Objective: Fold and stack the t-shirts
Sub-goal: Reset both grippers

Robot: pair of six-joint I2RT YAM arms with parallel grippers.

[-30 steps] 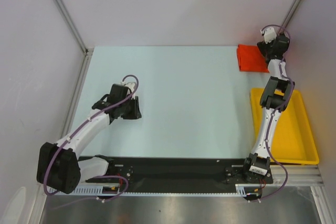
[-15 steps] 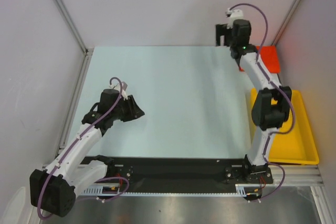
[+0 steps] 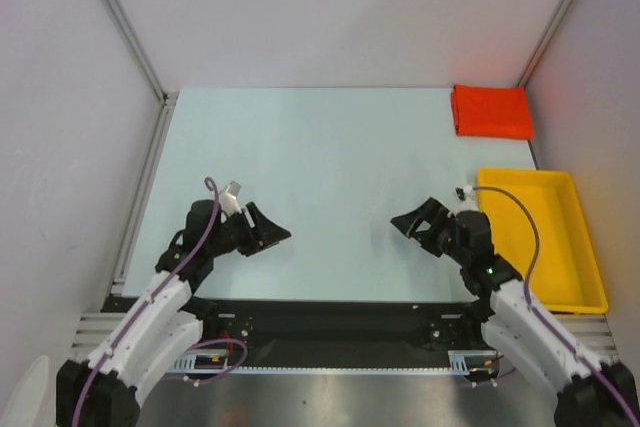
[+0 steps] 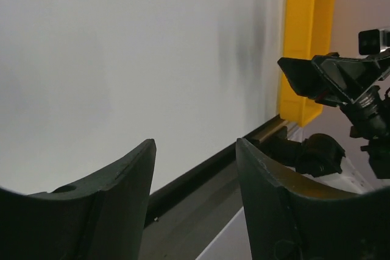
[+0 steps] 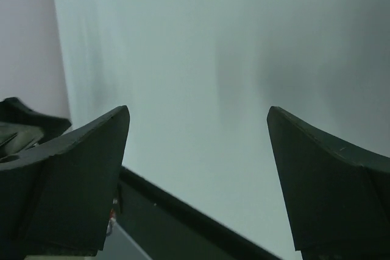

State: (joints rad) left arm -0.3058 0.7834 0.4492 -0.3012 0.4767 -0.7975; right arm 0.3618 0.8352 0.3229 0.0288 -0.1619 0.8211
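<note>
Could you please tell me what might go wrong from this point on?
The left end effector and right end effector, both open and empty, point at each other over the near table; moving inward together, they might collide. The folded t-shirt lies in the far right corner, beyond the yellow tray; a right-arm reach for it could clip the tray or disturb the fold.
</note>
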